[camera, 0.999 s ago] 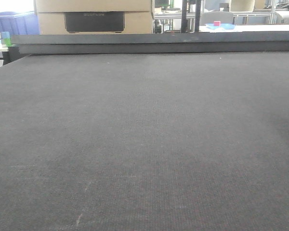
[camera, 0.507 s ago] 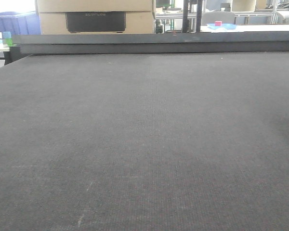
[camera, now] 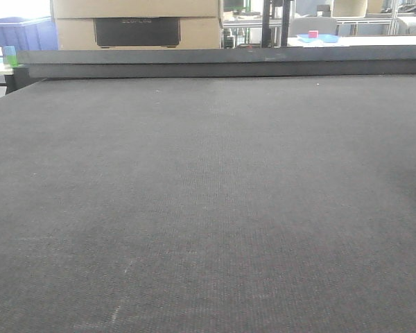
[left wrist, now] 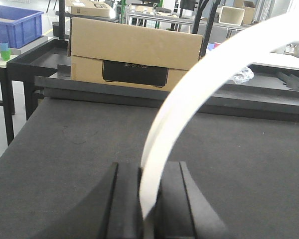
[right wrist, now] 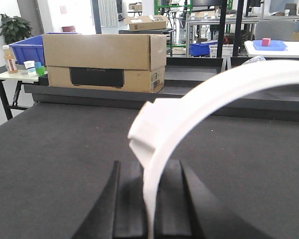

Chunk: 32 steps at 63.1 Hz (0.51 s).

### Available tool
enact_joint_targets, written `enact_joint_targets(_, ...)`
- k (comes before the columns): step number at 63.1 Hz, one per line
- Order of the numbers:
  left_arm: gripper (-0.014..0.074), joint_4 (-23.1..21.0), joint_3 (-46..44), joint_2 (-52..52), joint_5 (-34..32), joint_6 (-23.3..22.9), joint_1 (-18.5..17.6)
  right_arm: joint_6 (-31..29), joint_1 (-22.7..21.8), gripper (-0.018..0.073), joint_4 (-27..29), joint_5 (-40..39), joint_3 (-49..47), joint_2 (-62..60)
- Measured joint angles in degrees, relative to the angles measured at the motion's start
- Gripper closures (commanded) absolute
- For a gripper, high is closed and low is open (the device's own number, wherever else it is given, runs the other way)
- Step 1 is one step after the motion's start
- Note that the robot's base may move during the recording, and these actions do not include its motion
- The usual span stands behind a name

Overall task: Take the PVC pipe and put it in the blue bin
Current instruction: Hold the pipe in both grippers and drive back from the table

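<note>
In the left wrist view a slim white curved strip, part of the gripper itself, arcs up and to the right from between the black jaws of my left gripper [left wrist: 148, 167], which is shut on nothing. In the right wrist view a second white curved strip, also part of the gripper, with a stepped squared end, rises from my right gripper [right wrist: 149, 167], shut on nothing. Both grippers are empty above the dark mat [camera: 208, 208]. A blue bin [left wrist: 15, 25] stands off the table at the far left, also seen as the blue bin [right wrist: 30, 47]. The front view shows no gripper and no pipe.
A cardboard box [left wrist: 134, 55] sits behind the raised black ledge [camera: 222, 62] at the table's far edge. A small side table with a bottle and cups [right wrist: 20, 62] stands far left. A blue tray with a pink cube [right wrist: 269, 45] lies far right.
The front view has shifted very slightly up and down between frames; nothing on the mat has changed.
</note>
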Motion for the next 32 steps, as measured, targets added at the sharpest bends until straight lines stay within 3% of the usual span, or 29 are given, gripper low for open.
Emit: enact_joint_targets(32, 0.0708, 0.00, 0.00, 0.00, 0.00, 0.00, 0.00, 0.00, 0.00, 0.0727, 0.00, 0.00, 0.00, 0.00)
